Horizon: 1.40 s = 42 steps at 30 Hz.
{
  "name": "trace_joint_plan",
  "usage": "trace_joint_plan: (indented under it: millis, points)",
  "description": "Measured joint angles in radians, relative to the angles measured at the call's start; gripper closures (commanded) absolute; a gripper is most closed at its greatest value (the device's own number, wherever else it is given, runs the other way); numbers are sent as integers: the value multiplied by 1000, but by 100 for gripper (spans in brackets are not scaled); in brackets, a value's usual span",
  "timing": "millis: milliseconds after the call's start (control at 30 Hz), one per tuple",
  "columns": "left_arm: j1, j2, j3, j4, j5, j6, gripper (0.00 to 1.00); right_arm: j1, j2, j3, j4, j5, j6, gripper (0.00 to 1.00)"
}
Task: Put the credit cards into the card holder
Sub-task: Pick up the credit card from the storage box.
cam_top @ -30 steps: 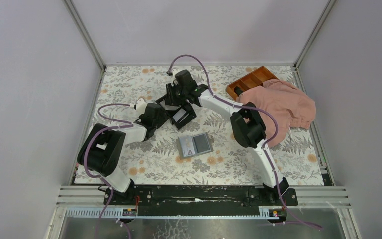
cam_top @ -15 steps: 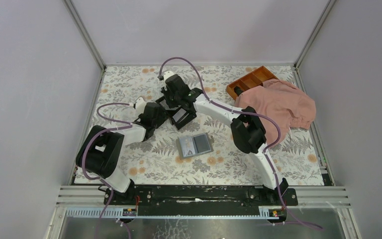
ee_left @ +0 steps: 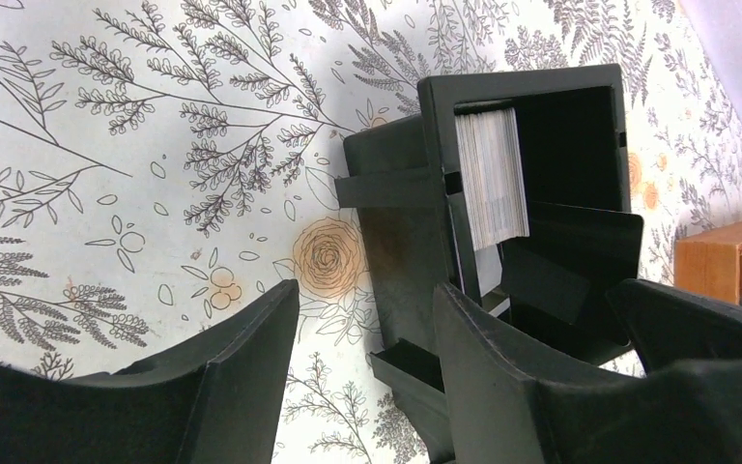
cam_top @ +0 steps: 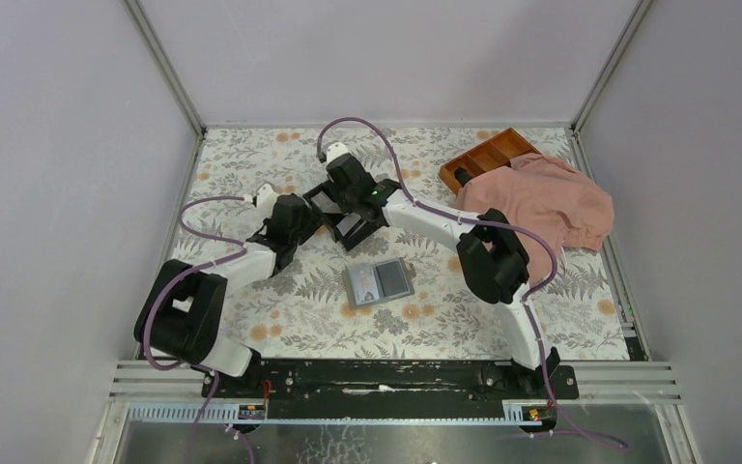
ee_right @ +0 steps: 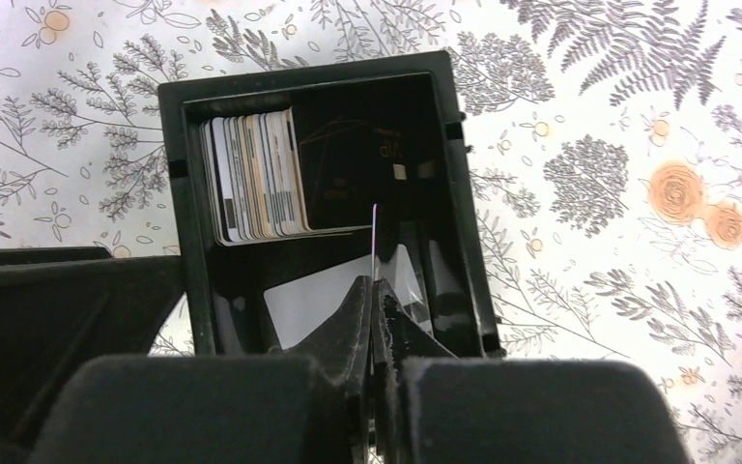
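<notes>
Observed: right gripper (ee_right: 375,290) closed on a single card (ee_right: 375,242), seen edge-on above the fingertips, over the black box (ee_right: 464,193); other credit cards (ee_right: 256,179) stood on edge in one compartment of the box. The card holder (cam_top: 379,281) is laid flat on the table, apart from the box, toward the arm bases from the right gripper; its long axis is set roughly across the table. The left gripper (ee_left: 365,295) is held open beside the box; the carry is judged to fall to the right arm.

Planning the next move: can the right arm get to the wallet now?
Probably yes: the wallet lies open on the table near the right hand, which pinches a card; nothing covers the wallet or lies between them.
</notes>
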Motion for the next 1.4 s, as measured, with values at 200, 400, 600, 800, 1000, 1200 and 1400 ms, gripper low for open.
trace_joint_plan:
  millis: [200, 400, 600, 800, 1000, 1200, 1400]
  points:
    - [1, -75, -5, -31, 0, 8, 38, 0, -76, -73, 33, 28, -8, 100]
    - [1, -170, -22, -37, 13, 15, 37, 0, -202, -161, 55, 23, 8, 100]
    - [1, -249, -31, -61, 99, 25, 37, 2, -430, -394, 111, -31, 50, 100]
    - [1, -340, -31, -169, 261, 14, 37, 48, -700, -671, 173, -42, 73, 100]
    - [-5, -425, 10, -329, 447, -21, 37, 222, -872, -814, 185, 57, 55, 100]
    - [-5, -499, 73, -441, 590, -74, 37, 379, -940, -874, 195, 206, 6, 100]
    - [-5, -544, 83, -499, 705, -147, 37, 502, -932, -879, 222, 343, -69, 100]
